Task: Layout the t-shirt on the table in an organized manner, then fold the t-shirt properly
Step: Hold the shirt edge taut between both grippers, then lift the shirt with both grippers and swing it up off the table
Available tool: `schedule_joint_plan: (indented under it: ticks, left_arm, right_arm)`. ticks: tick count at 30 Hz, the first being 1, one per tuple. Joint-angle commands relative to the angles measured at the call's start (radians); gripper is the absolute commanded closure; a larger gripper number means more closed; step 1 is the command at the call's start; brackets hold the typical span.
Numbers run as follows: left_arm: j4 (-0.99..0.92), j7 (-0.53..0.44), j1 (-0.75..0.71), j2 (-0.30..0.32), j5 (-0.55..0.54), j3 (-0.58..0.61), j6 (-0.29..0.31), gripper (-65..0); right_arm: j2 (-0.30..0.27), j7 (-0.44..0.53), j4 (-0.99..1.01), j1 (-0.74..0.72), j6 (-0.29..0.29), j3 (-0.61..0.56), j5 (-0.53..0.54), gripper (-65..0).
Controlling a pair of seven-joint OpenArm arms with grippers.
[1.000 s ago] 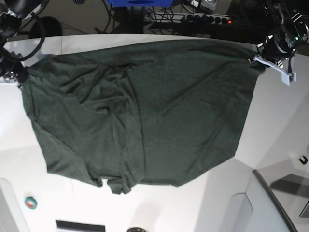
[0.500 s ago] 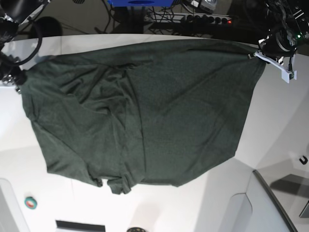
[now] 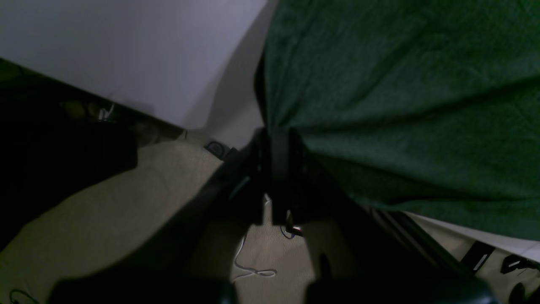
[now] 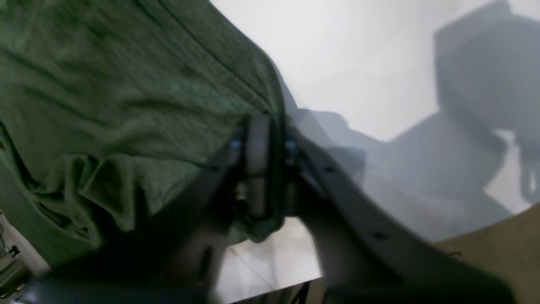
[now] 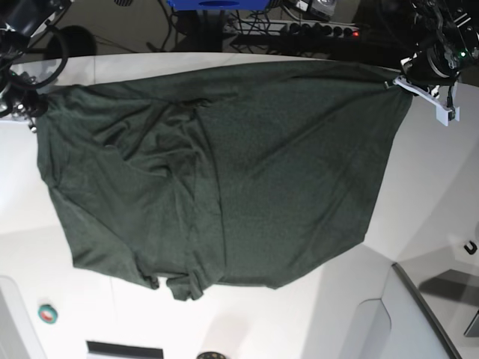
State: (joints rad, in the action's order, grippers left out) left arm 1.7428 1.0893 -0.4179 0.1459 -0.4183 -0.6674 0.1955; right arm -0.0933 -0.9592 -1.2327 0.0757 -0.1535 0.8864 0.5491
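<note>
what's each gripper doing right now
left gripper: closed, holding the shirt edge
right gripper: fingers apart around the shirt's edge, grip can't be told

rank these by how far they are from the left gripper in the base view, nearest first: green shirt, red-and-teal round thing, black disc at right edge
1. green shirt, at the gripper
2. black disc, below it
3. round thing, far lower left

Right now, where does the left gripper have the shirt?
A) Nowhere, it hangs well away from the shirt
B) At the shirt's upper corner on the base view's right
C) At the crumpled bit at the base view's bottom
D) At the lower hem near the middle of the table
B: the left gripper is closed on the shirt at its upper right corner in the base view.
</note>
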Motion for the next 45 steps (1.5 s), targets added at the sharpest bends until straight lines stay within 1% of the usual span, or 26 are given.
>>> schedule_joint_plan:
  ticks: [1,2,3,4,6,7,9,14,18,20,21,23,27,29,34,36,37,38,39,41,42,43,44,45]
  left_arm:
    - [0.013,-0.008,-0.003,0.013,-0.001,-0.005,0.005,0.0]
    - [0.013,-0.008,-0.003,0.013,-0.001,-0.005,0.005,0.0]
    - [0.013,-0.008,-0.003,0.013,-0.001,-0.004,0.005,0.0]
    - [0.013,-0.008,-0.005,0.013,-0.001,-0.004,0.005,0.0]
    - [0.013,-0.008,-0.005,0.013,-0.001,-0.004,0.005,0.0]
    - [0.013,-0.008,-0.005,0.013,-0.001,-0.004,0.005,0.0]
    - [0.013,-0.008,-0.005,0.013,-0.001,-0.004,0.005,0.0]
    - [0.013,-0.008,-0.005,0.013,0.000,-0.004,0.005,0.0]
    - [0.013,-0.008,-0.005,0.013,0.000,-0.004,0.005,0.0]
    - [0.013,-0.008,-0.005,0.013,0.000,-0.004,0.005,0.0]
    - [0.013,-0.008,-0.005,0.013,0.000,-0.004,0.005,0.0]
    - [0.013,-0.008,-0.005,0.013,0.000,-0.004,0.005,0.0]
    - [0.013,-0.008,-0.005,0.013,0.000,-0.004,0.005,0.0]
    - [0.013,-0.008,-0.005,0.013,0.000,-0.004,0.005,0.0]
    - [0.013,-0.008,-0.005,0.013,0.000,-0.004,0.005,0.0]
    - [0.013,-0.008,-0.005,0.013,0.000,-0.004,0.005,0.0]
    - [0.013,-0.008,-0.005,0.013,0.000,-0.004,0.005,0.0]
    - [0.013,-0.008,-0.005,0.013,0.000,-0.004,0.005,0.0]
    - [0.013,-0.008,-0.005,0.013,0.000,-0.004,0.005,0.0]
    - [0.013,-0.008,-0.005,0.013,0.000,-0.004,0.005,0.0]
    - [0.013,-0.008,-0.005,0.013,0.000,-0.004,0.005,0.0]
    - [0.013,-0.008,-0.005,0.013,0.000,-0.004,0.005,0.0]
    - [0.013,-0.008,-0.005,0.013,0.000,-0.004,0.005,0.0]
    - [0.015,-0.007,-0.005,0.013,0.000,-0.004,0.005,0.0]
  right_arm:
    - [-0.013,0.009,-0.015,-0.007,-0.004,0.003,0.013,-19.5]
    - [-0.012,0.010,-0.015,-0.006,-0.005,0.003,0.013,-26.1]
    - [-0.012,0.015,-0.015,-0.004,-0.024,0.004,0.013,-31.1]
    - [-0.010,0.015,-0.015,-0.003,-0.056,0.009,0.013,-32.1]
    - [-0.010,0.015,-0.015,0.000,-0.126,0.010,0.015,-31.2]
    - [-0.010,0.015,-0.015,0.002,-0.146,0.012,0.015,-31.4]
    - [-0.010,0.016,-0.015,0.017,-0.159,0.020,0.015,-31.4]
    - [-0.010,0.015,-0.015,0.054,-0.165,0.061,0.013,-31.8]
    - [-0.010,0.006,-0.015,0.083,-0.168,0.060,0.013,-31.8]
    - [-0.006,0.006,-0.015,0.094,-0.203,0.057,0.015,-31.5]
    - [0.007,0.004,-0.015,0.095,-0.226,0.057,0.015,-31.4]
    - [0.025,-0.010,-0.023,0.097,-0.251,0.055,0.013,-31.4]
    - [0.056,-0.028,-0.071,0.098,-0.254,0.053,0.010,-31.4]
    - [0.057,-0.037,-0.081,0.094,-0.254,0.050,0.010,-31.4]
    - [0.057,-0.036,-0.081,0.091,-0.254,-0.008,0.013,-31.2]
    - [0.062,-0.034,-0.077,0.083,-0.254,-0.008,0.013,-30.9]
    - [0.068,-0.033,-0.077,0.080,-0.254,-0.005,0.013,-29.4]
    - [0.069,-0.033,-0.077,0.080,-0.255,-0.003,0.013,-25.5]
    - [0.069,-0.033,-0.077,0.080,-0.255,-0.003,0.013,-19.5]
    - [0.069,-0.033,-0.078,0.080,-0.255,-0.003,0.013,-5.6]
    - [0.069,-0.033,-0.080,0.080,-0.255,-0.003,0.013,0.0]
    - [0.069,-0.034,-0.081,0.080,-0.255,-0.003,0.013,0.0]
    - [0.069,-0.040,-0.083,0.082,-0.255,-0.003,0.015,-1.8]
    - [0.069,-0.043,-0.092,0.083,-0.255,-0.003,0.015,-1.1]
